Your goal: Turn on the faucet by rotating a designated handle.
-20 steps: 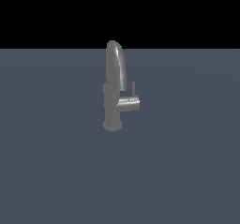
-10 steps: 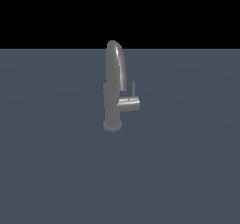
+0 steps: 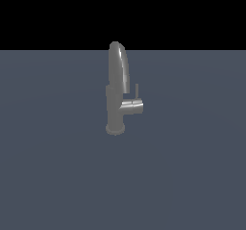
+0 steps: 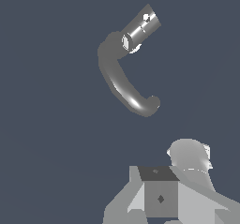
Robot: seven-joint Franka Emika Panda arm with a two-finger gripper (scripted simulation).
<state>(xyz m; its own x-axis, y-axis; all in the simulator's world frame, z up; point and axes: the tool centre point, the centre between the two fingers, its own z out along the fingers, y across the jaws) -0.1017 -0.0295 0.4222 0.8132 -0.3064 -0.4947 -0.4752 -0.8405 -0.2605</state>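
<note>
Floor [image 3: 57,176] of flat slate blue filled most of what we saw in both views, meeting a black band at the horizon in the exterior view. Upon it, near the middle of that view, the faucet [image 3: 116,92] stood upright on its round base, its tall spout arching over the cylindrical body. In the wrist view we looked down on the same faucet [image 4: 123,85], its spout a curved sweep ending in a rounded tip.

Next in size, we made out pale grey blocks of the arm's own body along one edge of the wrist view. The gripper [image 4: 161,198] showed only as a boxy grey housing there; its fingers were not visible, so we could not tell whether they were spread or pressed together. It lay well apart from the faucet, touching nothing.

Smallest was the handle [image 3: 134,102]: a stubby horizontal cylinder jutting from the body toward the exterior view's right, with a thin rod rising upright from it. In the wrist view the handle [image 4: 141,26] appeared as a bright cylinder beside the spout's root.
</note>
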